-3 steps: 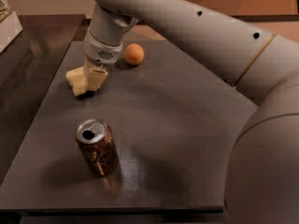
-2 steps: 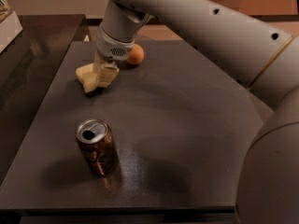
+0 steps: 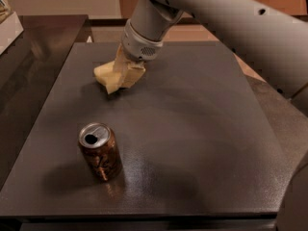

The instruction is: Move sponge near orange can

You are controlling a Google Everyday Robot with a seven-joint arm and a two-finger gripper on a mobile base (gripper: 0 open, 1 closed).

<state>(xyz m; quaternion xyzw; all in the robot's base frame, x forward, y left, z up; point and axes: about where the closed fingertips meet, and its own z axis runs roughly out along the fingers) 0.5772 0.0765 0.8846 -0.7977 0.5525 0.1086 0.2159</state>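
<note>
1. While judging the coming move, mark gripper [image 3: 126, 73] over far part of table [image 3: 207, 129], left of middle, pointing down from arm [image 3: 226, 18].
2. Read as pinching sponge [image 3: 106, 75] by its right end; hard to split pale fingers from pale block, so a judgement only.
3. Place sponge at gripper tip, long axis roughly left-right, sticking out leftward, low over table or just touching; cannot tell which.
4. Find can [image 3: 100, 151] upright at near-left of table, well apart from sponge.
5. Key relation: from gripper to can, toward near edge with a slight leftward lean.
6. Expect a carry toward near edge and set-down just beside can, probably on its far or right side.
7. Watch for trailing left end of sponge clipping can and tipping it.
</note>
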